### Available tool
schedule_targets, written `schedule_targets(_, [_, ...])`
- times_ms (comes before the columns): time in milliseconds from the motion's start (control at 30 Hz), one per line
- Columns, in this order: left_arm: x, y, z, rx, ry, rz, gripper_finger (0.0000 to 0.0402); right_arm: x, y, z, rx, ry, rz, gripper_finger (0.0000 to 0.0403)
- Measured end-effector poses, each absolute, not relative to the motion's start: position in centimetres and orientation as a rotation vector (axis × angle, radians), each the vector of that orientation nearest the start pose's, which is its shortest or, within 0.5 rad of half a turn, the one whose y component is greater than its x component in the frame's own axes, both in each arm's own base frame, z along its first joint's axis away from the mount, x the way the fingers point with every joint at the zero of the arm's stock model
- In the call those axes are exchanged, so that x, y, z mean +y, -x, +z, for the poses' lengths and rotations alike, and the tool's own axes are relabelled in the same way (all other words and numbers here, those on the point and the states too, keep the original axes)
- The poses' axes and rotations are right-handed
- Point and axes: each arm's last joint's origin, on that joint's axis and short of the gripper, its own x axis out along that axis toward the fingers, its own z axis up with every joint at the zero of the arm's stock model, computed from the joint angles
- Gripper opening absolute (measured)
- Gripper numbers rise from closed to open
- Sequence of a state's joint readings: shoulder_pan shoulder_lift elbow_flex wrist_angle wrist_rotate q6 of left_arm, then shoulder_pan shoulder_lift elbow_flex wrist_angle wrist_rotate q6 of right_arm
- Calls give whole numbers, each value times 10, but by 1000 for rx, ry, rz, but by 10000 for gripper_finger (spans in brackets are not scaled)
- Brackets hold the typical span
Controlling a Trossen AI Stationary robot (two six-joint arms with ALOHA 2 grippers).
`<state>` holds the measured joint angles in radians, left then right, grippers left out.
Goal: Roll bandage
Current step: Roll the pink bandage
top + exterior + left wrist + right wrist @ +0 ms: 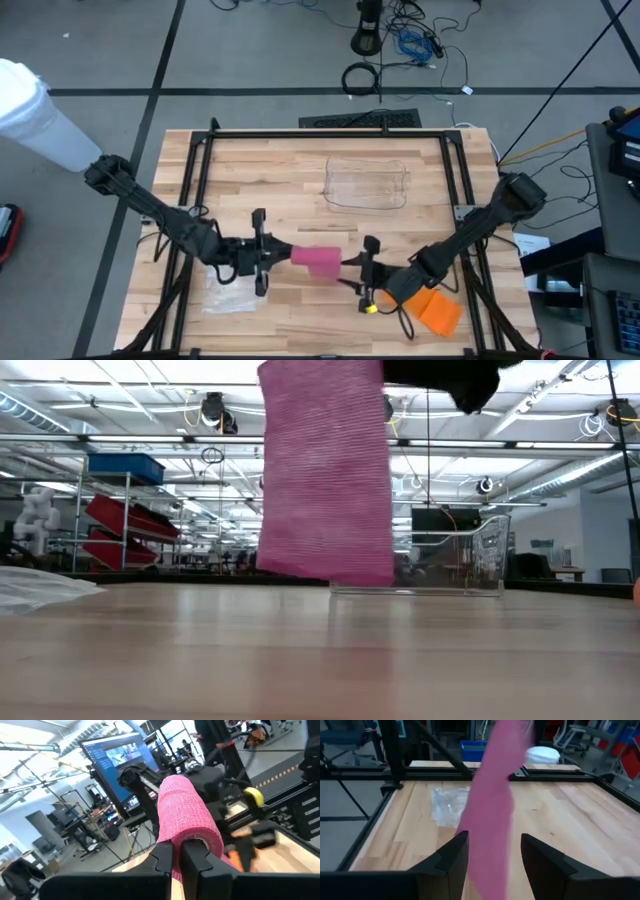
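The left fingers (177, 865) are pinched together on the pink bandage (316, 260), holding its rolled end in the air above the bench (300, 170) near the middle of the front edge. The right fingers (490, 857) stand apart, the loose strip of the bandage hanging between them. A clear plastic container (367, 184) sits toward the back edge, a clear plastic wrapper (230, 295) near the front left corner, and an orange packet (438, 312) near the front right corner.
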<state>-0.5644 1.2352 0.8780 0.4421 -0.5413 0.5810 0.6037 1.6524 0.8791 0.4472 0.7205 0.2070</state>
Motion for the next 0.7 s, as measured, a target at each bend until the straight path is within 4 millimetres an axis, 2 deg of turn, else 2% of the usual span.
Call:
schedule_targets(267, [-127, -245, 328, -30, -504, 43, 10, 183, -306, 186, 227, -4, -168, 167])
schedule_targets(433, [-122, -247, 324, 19, -480, 86, 10, 191, -296, 186, 226, 53, -275, 167])
schedule_targets(567, [-118, -248, 320, 57, -491, 92, 10, 201, -287, 189, 221, 58, -261, 167])
schedule_targets(700, [-116, -250, 320, 58, -471, 92, 10, 202, -286, 184, 243, 68, -245, 176])
